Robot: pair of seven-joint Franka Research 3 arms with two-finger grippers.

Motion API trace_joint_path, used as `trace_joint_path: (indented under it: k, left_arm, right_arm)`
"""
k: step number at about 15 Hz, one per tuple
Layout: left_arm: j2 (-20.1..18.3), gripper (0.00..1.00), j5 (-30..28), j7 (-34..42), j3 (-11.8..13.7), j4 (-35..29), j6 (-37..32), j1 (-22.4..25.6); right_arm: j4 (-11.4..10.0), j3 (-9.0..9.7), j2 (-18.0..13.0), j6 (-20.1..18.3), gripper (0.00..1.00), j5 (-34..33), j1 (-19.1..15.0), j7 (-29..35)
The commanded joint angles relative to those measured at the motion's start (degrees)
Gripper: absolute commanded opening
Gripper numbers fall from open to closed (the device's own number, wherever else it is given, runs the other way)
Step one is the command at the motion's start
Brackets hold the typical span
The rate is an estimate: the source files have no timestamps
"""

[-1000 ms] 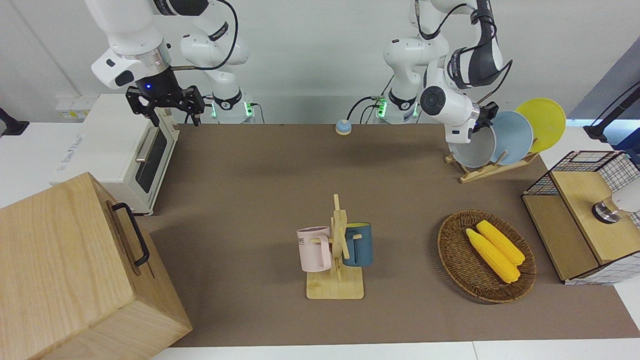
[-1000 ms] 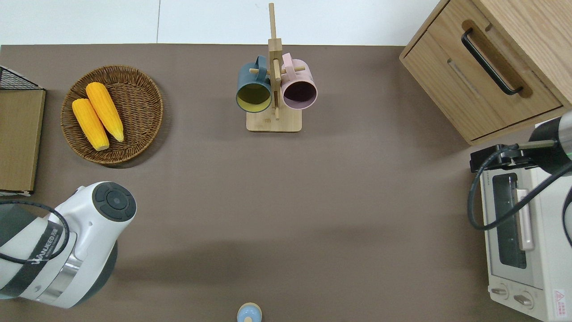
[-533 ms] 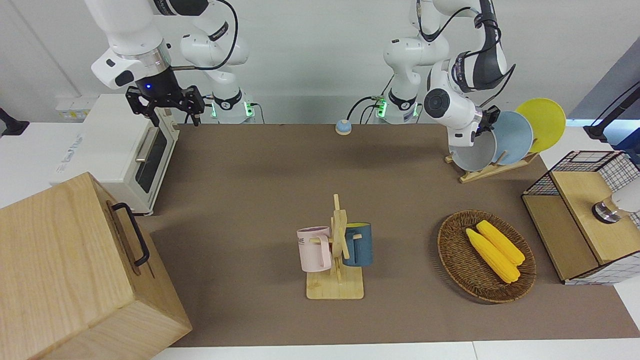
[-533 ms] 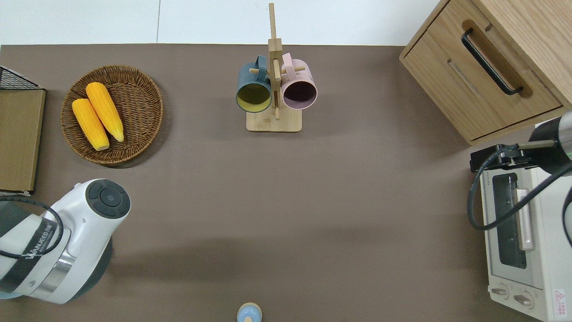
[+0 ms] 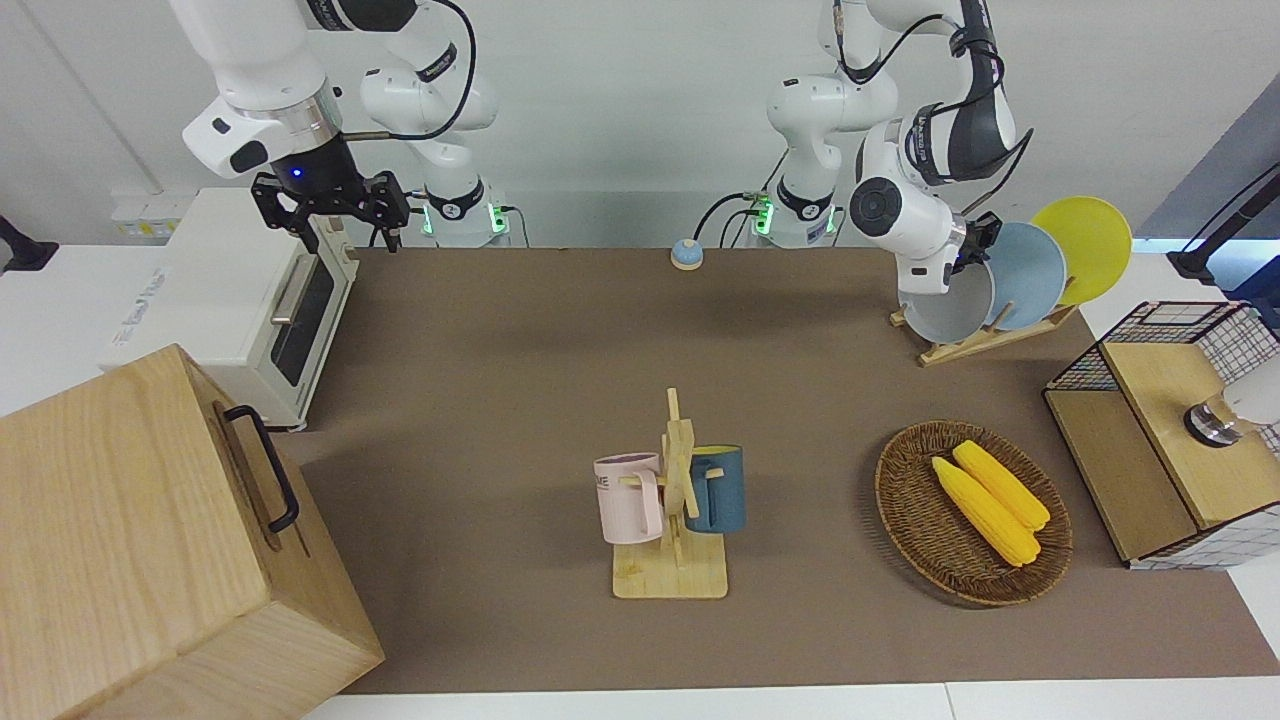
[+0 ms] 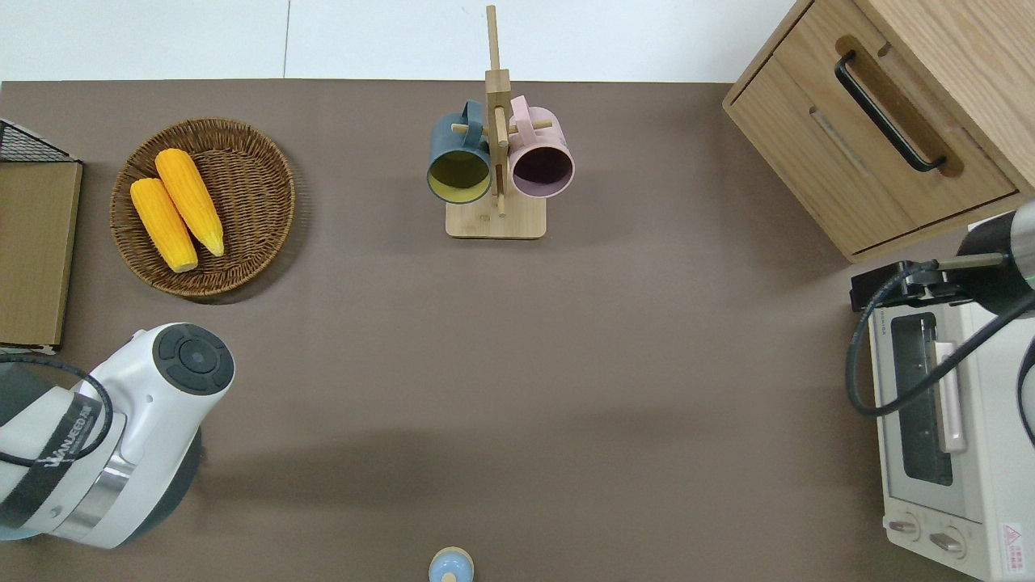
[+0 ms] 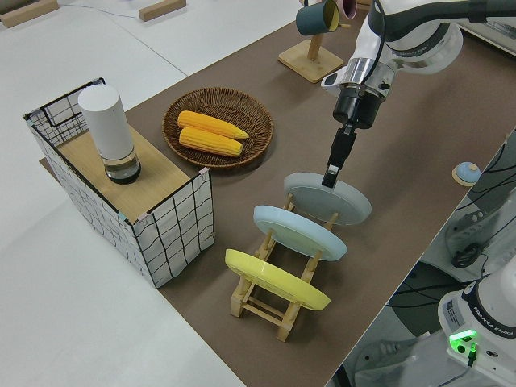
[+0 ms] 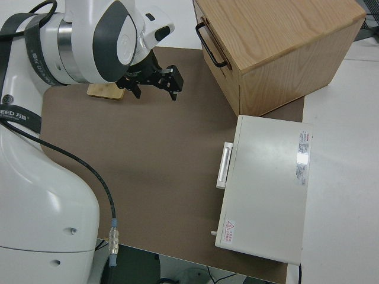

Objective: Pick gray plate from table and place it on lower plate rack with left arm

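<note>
The gray plate (image 5: 945,305) (image 7: 334,201) leans in the end slot of the lower plate rack (image 5: 985,342) (image 7: 266,306), the slot toward the table's middle. That rack stands near the robots at the left arm's end of the table. My left gripper (image 5: 972,248) (image 7: 330,177) points down onto the plate's upper rim and is shut on it. In the overhead view the left arm (image 6: 121,436) hides both plate and rack. The right gripper (image 5: 345,238) (image 8: 155,89) is open and empty, its arm parked.
A light-blue plate (image 5: 1025,275) and a yellow plate (image 5: 1085,245) fill the rack's other slots. A wicker basket (image 5: 905,500) with corn, a wire crate (image 5: 1170,430), a mug stand (image 5: 675,500), a toaster oven (image 5: 240,300) and a wooden drawer box (image 5: 130,540) stand around.
The left arm's wrist and forearm shifted slightly over the rack. The gray plate stays in its slot. The right arm has not moved.
</note>
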Motion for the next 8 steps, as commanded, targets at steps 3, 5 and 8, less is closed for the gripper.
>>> trace_joint_path:
  k: [3, 5, 8]
  left_arm:
    - [2.03, 0.02, 1.11, -1.02, 0.88, 0.47, 1.72, 0.25]
    - [2.03, 0.20, 2.16, -1.11, 1.05, 0.55, 1.72, 0.25]
    - [2.03, 0.41, 2.52, -1.02, 1.14, 0.73, 1.72, 0.25]
  right_arm:
    - [0.37, -0.34, 0.02, -0.05, 0.983, 0.15, 0.42, 0.22]
    - [0.37, -0.34, 0.02, -0.05, 0.983, 0.15, 0.42, 0.22]
    - [0.37, -0.34, 0.02, -0.05, 0.983, 0.15, 0.42, 0.22]
